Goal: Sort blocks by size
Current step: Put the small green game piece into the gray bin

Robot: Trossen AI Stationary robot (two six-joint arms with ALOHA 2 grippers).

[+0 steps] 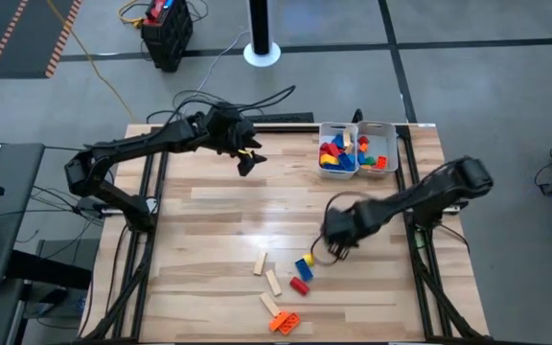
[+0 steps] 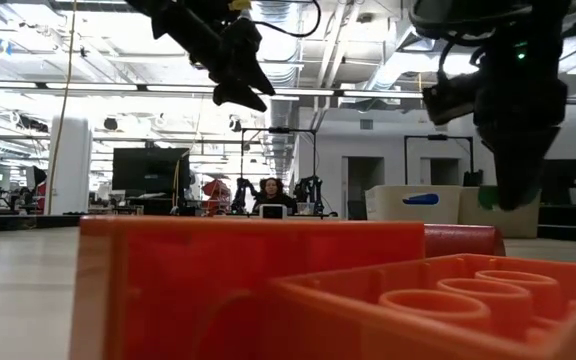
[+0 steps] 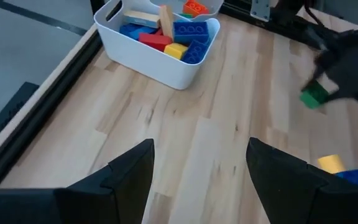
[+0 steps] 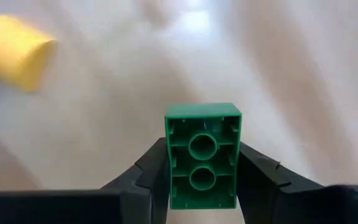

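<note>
The right gripper [image 4: 202, 180] is clamped on a green brick [image 4: 202, 155]. Its two dark fingers [image 4: 151, 177] press against the brick's long sides, and the brick's hollow underside faces the wrist camera. In the left wrist view the same green brick [image 3: 314, 96] shows as a small block under the dark bulk of the right arm, above the wooden table [image 1: 209, 230]. From above, the right gripper [image 1: 336, 240] hangs over the middle-right part of the table.

Just beside this gripper, toward the near edge of the table, lie a yellow brick [image 1: 309, 259], a blue brick [image 1: 302, 268] and a red brick [image 1: 300, 285]. A little farther out are three pale wooden bars [image 1: 272, 282], and two orange bricks lie at the end of the last bar. Those orange bricks fill the foreground of the low view.

Well beyond the right gripper, at the far edge of the table, two white trays stand side by side. The left tray [image 1: 322, 144] holds a heap of blue, red and yellow bricks with two wooden bars among them. The right tray [image 1: 392, 144] holds a few smaller bricks.

The left gripper [image 1: 247, 158] hovers above the table with its fingers [image 3: 129, 174] spread apart and nothing between them. The trays lie ahead of it, off to its right.
</note>
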